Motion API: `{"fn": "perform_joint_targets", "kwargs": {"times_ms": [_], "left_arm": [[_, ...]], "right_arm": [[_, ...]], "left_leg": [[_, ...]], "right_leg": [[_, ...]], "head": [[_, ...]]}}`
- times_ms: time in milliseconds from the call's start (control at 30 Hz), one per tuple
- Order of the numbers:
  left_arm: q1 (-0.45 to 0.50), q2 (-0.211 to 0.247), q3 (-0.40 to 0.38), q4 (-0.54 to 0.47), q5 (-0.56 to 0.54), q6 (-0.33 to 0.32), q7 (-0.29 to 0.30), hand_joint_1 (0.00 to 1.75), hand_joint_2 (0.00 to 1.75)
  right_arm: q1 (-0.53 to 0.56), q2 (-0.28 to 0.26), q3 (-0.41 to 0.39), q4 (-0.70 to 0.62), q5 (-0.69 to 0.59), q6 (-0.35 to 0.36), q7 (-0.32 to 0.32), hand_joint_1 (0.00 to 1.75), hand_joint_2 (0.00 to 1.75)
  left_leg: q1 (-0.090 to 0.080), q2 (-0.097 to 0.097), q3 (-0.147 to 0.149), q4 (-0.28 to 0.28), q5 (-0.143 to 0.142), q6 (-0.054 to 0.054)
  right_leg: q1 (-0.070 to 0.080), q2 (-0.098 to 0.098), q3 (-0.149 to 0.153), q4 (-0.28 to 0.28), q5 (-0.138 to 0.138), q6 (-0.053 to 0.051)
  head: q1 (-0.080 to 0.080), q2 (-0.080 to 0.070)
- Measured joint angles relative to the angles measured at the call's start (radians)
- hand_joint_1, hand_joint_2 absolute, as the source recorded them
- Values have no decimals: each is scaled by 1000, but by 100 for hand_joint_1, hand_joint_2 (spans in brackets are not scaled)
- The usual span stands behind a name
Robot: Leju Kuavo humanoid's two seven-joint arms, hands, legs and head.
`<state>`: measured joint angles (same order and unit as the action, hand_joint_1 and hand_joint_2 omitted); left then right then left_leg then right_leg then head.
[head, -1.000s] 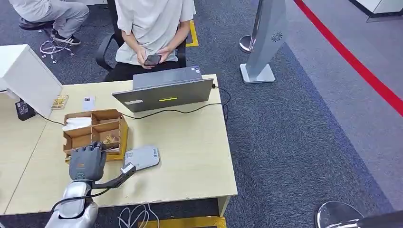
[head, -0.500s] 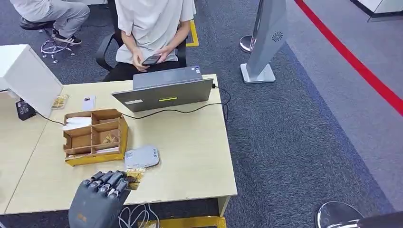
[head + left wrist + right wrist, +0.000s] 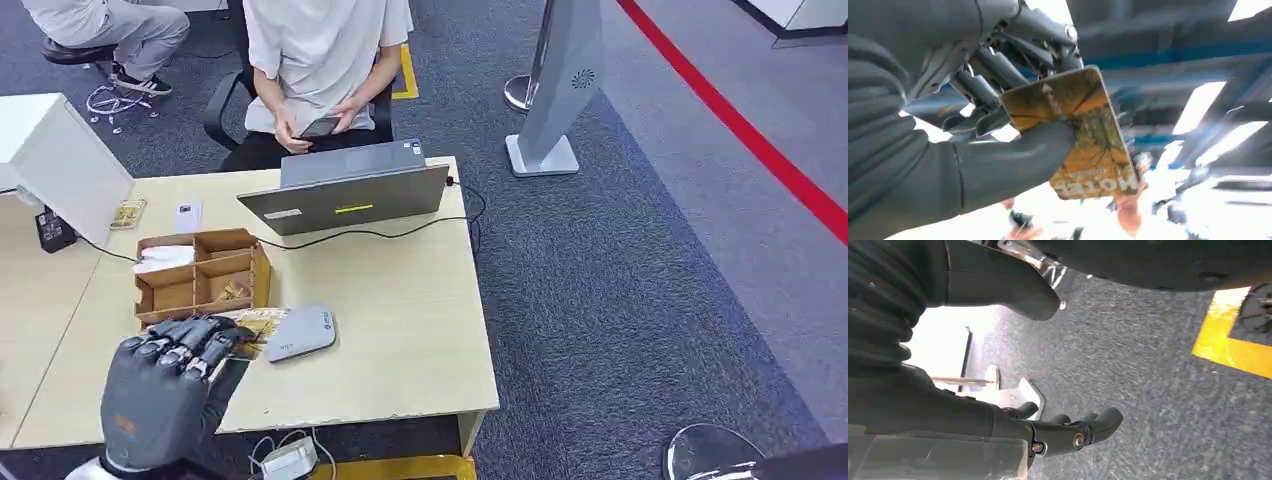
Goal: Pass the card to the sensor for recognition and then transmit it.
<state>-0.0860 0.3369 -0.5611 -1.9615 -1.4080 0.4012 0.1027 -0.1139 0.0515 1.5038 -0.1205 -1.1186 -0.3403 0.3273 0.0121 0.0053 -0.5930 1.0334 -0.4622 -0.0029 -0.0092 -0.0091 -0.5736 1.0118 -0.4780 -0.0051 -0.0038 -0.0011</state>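
Observation:
My left hand (image 3: 165, 390) is raised over the table's front left part and holds a yellow-orange printed card (image 3: 262, 323) by one end, its free end reaching toward the grey card sensor (image 3: 299, 335) on the table. In the left wrist view the card (image 3: 1083, 135) sits pinched between the thick thumb (image 3: 1013, 160) and the darker fingers (image 3: 998, 75). My right hand (image 3: 1013, 405) hangs over the carpet with its fingers apart and nothing in it.
A cardboard compartment box (image 3: 202, 274) stands just left of the sensor. A grey laptop (image 3: 347, 190) with a cable sits at the table's far edge, and a seated person (image 3: 320, 60) holds a phone behind it. A white box (image 3: 55, 160) stands at far left.
My left hand has lifted away from the box with the card, swung back toward the front edge, then moved left and up, bringing the card next to the sensor.

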Motion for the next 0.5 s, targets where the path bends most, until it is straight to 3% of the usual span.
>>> {"fn": "perform_joint_targets", "kwargs": {"times_ms": [33,100,200,267,333,367,433,500], "left_arm": [[-72,-6,15,44,20,-58,30,175,175],[-217,-14,61,180,74,-143,34,175,175],[-359,-19,126,353,102,-154,15,175,175],[-426,-24,143,429,67,-172,54,175,175],[-540,-24,164,590,22,-136,89,175,175],[-613,-16,177,701,-10,-82,100,175,175],[-755,22,196,947,-107,29,134,175,175],[-855,67,197,1135,-135,61,158,175,175]], "right_arm": [[-1,0,9,0,16,9,-5,0,175],[-9,0,23,0,33,21,-13,0,175],[-14,-1,31,0,39,26,-16,0,175],[-8,-3,38,0,65,33,-19,0,175],[-9,-6,42,1,115,46,-27,0,175],[-12,-8,44,1,146,55,-29,0,175],[-14,-13,44,1,211,72,-33,0,175],[-13,-18,45,2,234,79,-34,0,175]], "left_leg": [[0,-5,-2,0,3,0],[0,-8,-5,-1,5,-1],[0,1,-5,-1,7,-3],[0,1,-6,-1,9,-3],[0,1,-10,-1,11,-5],[1,2,-11,-1,12,-5],[1,9,-12,-1,12,-5],[1,16,-9,-2,11,-6]], "right_leg": [[0,-5,0,0,0,1],[0,-7,2,1,3,0],[0,1,-3,3,9,-4],[0,1,-5,3,9,-4],[0,1,-7,3,11,-3],[1,2,-9,4,12,-4],[2,8,-12,5,14,-6],[1,16,-13,6,14,-6]], "head": [[2,0],[4,0],[0,0],[0,0],[4,0],[3,0],[4,0],[2,0]]}}
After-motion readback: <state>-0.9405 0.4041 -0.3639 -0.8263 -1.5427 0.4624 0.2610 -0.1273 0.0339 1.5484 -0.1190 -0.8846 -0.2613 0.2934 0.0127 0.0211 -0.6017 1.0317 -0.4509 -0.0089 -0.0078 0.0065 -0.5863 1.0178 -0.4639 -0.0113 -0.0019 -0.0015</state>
